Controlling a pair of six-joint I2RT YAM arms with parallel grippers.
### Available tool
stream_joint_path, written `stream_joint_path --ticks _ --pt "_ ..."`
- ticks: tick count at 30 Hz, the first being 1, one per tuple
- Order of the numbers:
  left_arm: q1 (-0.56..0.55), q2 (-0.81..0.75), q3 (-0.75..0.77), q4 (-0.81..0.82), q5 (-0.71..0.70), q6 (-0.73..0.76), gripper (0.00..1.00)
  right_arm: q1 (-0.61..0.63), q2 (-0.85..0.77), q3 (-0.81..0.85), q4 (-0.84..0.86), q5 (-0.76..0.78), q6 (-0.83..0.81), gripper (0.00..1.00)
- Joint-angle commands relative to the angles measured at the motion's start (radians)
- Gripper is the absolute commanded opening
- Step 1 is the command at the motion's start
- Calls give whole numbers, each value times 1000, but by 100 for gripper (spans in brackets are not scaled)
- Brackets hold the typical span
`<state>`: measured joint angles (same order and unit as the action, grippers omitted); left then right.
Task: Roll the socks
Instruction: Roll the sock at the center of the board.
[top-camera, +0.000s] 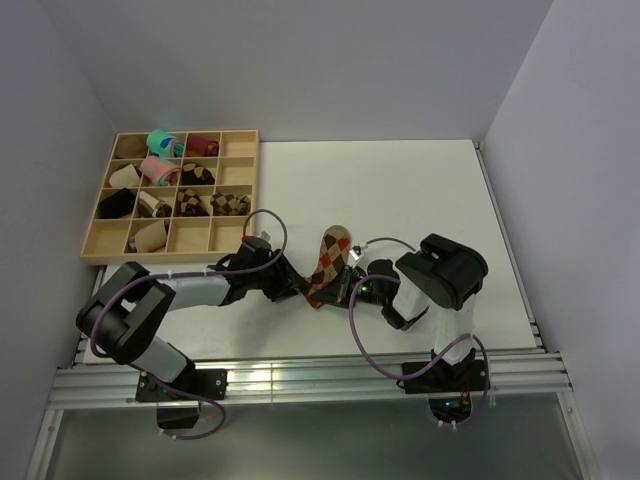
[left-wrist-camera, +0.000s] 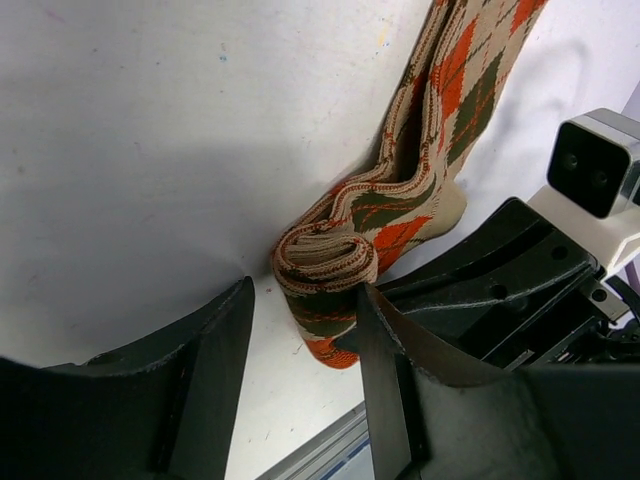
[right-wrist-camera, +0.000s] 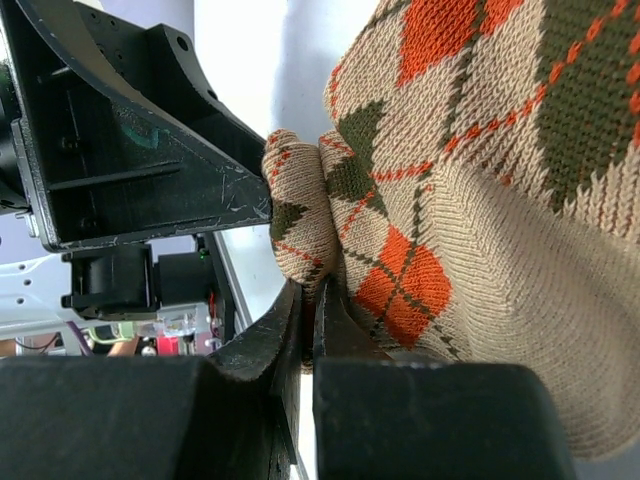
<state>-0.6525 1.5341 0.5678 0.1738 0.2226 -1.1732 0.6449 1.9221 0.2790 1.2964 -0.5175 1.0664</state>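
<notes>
The socks (top-camera: 333, 252) lie on the white table between the two arms, tan with dark and orange-red diamonds. Their near end is folded over into a small roll (left-wrist-camera: 322, 268). My left gripper (left-wrist-camera: 305, 290) is open around that roll. Its right finger (left-wrist-camera: 385, 380) touches the roll, while the left finger (left-wrist-camera: 210, 370) stands apart from it. In the top view the left gripper (top-camera: 303, 290) is at the socks' near tip. My right gripper (right-wrist-camera: 312, 290) is shut, pinching a fold of the socks (right-wrist-camera: 470, 200), just right of the roll (top-camera: 345, 283).
A wooden compartment tray (top-camera: 100, 245) stands at the back left, holding teal (top-camera: 160, 143), pink (top-camera: 158, 170), maroon (top-camera: 203, 147) and brown argyle (top-camera: 190, 202) rolls. The table's metal front rail (top-camera: 300, 380) runs in front of both grippers. The two grippers nearly touch.
</notes>
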Motion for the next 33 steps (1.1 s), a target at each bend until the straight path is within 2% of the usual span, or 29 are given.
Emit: stream_joint_path --ticks 1,9,14,20,21,22,23,25,26,31,33 --pt "-13 37 3 -22 -2 14 52 -4 40 -12 -190 19 -37 0" --pt "-13 64 3 -7 9 15 55 -4 44 -8 -194 19 -36 0" --pt "-13 84 3 -5 12 15 51 -5 40 -1 -207 16 -37 0" --pt "-13 83 21 -62 -28 26 13 -4 -4 17 -258 19 -66 3" --pt "-13 78 35 -77 -35 30 2 -5 -23 28 -299 28 -75 8" --pt "-13 74 43 -111 -46 44 1 -4 -40 31 -321 33 -88 13" --pt "-12 72 64 -134 -60 52 1 -4 -60 35 -377 39 -115 22" --pt "-12 67 92 -222 -97 78 0 -1 -139 51 -448 75 -173 30" --pt "-12 69 125 -255 -107 89 0 4 -176 66 -535 94 -196 36" --pt "-12 92 256 -468 -213 173 0 44 -430 121 -798 258 -333 43" --pt "-13 121 329 -572 -218 202 0 71 -498 161 -909 387 -399 44"
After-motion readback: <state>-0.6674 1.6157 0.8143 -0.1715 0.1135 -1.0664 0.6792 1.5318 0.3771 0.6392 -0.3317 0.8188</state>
